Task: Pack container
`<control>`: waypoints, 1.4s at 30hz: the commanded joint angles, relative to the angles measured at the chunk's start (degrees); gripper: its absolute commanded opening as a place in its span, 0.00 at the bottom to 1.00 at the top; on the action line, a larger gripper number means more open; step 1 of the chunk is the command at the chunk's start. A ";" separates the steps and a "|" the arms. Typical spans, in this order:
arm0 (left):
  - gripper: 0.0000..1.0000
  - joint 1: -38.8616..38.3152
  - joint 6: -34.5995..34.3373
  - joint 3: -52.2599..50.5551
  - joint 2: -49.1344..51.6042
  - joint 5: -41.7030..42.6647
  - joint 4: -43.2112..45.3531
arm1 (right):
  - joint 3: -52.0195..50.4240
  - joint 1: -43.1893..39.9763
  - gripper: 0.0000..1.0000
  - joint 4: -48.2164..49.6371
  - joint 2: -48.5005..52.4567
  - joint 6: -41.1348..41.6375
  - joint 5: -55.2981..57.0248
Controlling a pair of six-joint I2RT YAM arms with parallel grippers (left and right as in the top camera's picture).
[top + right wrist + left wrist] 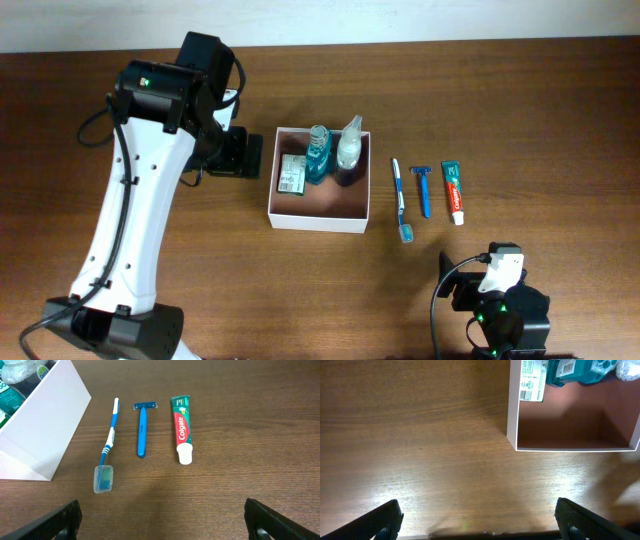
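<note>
Packing partly done. Square shallow white container, reddish-brown inside point(318, 219), mid-frame. It holds green-white packet point(292, 173) and teal bottle point(318, 158). Unpacked at its right: blue toothbrush point(400, 200), blue razor point(423, 190), green-red toothpaste tube point(454, 190). Both spread wide, empty: left gripper point(477, 520), right gripper point(160, 520). Likely next: right gripper descends toward razor and toothpaste tube.
</note>
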 commanded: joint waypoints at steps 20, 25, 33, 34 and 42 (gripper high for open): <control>1.00 -0.02 0.26 0.17 -0.87 -0.44 0.07 | 21.27 -0.37 0.98 1.49 17.94 12.35 -16.68; 1.00 -0.02 0.26 0.17 -0.87 -0.44 0.07 | 37.27 -0.37 0.99 -4.66 37.73 7.02 -16.31; 1.00 -0.04 0.26 0.17 -0.87 -0.44 0.07 | 61.29 -0.37 0.99 -17.81 67.49 -2.82 -11.69; 1.00 -0.04 0.26 0.17 -0.87 -0.44 0.07 | 62.60 -0.37 0.99 -17.59 70.49 -2.54 -12.35; 1.00 -0.02 0.26 0.17 -0.87 -0.44 0.07 | 63.95 0.70 0.99 -13.60 90.77 -2.40 -18.25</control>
